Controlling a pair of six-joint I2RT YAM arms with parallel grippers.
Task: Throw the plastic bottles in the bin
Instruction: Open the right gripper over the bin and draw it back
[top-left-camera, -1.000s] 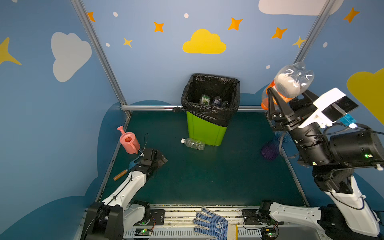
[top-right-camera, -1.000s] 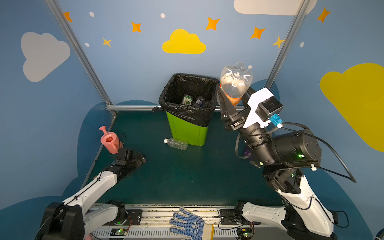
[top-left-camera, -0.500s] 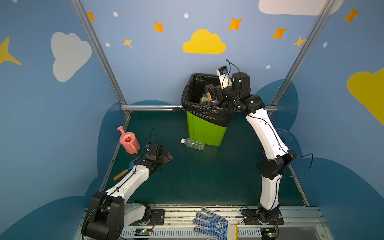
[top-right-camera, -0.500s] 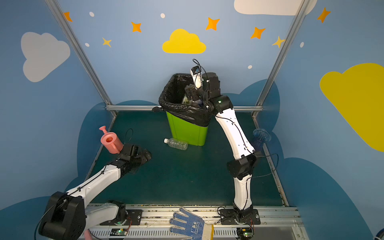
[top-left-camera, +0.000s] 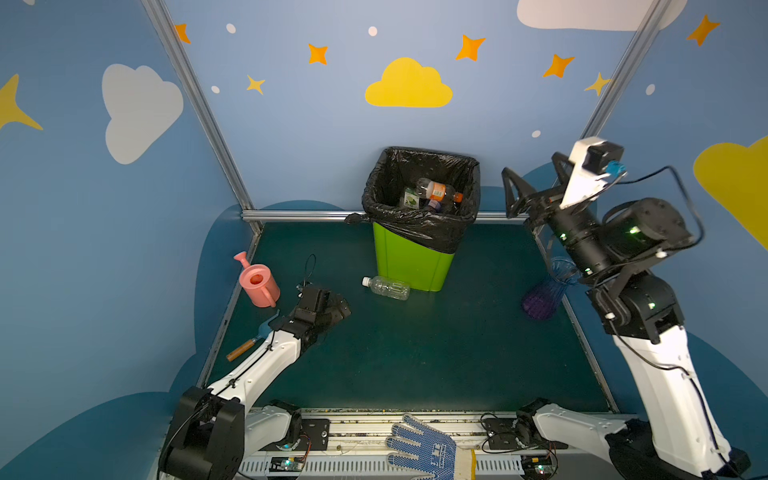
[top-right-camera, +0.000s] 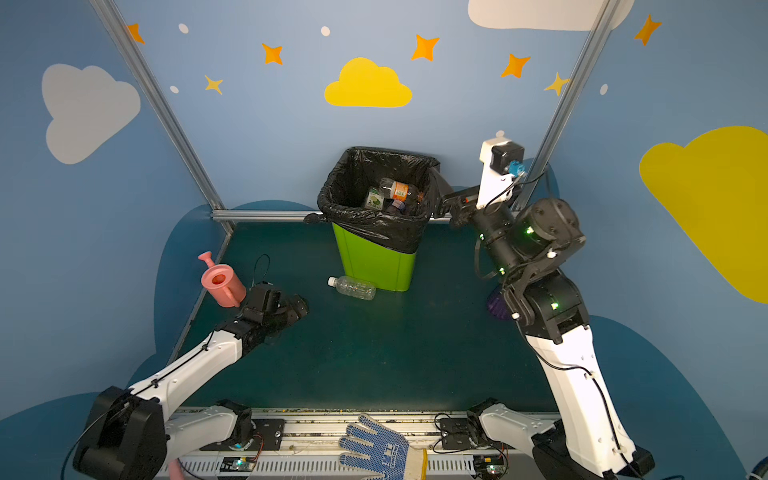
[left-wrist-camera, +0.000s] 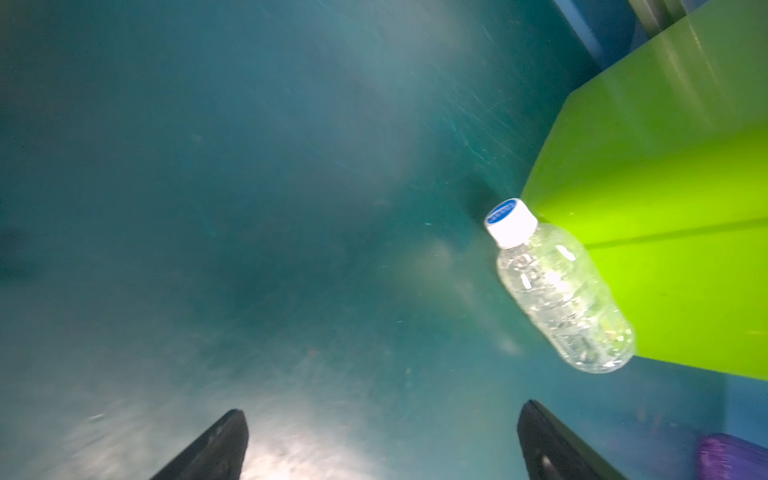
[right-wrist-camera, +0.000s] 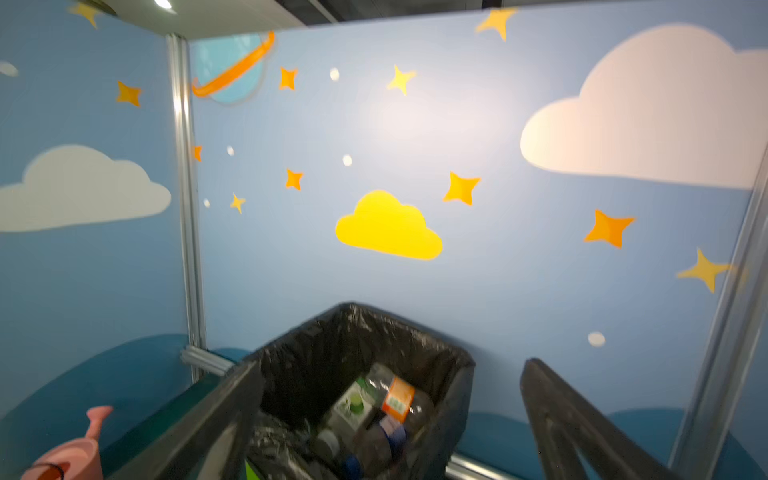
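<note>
Lime bin (top-left-camera: 409, 266) with black liner holds several plastic bottles (top-left-camera: 434, 193), an orange-label one on top. One clear bottle (top-left-camera: 386, 287) with a white cap lies on its side on the surface (top-left-camera: 415, 353), just beside the bin's front base. Left fingers (left-wrist-camera: 216, 449) spread wide and empty, low, front-left of the bin, apart from that bottle. Right fingers (right-wrist-camera: 561, 415) spread wide and empty, raised right of the bin rim. Pink watering can (top-left-camera: 259, 284) is well left of the bin, purple vase (top-left-camera: 544, 295) to its right.

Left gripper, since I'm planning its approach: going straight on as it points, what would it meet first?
Probably the table, since the open left gripper aims beside the clear bottle lying by the bin.
</note>
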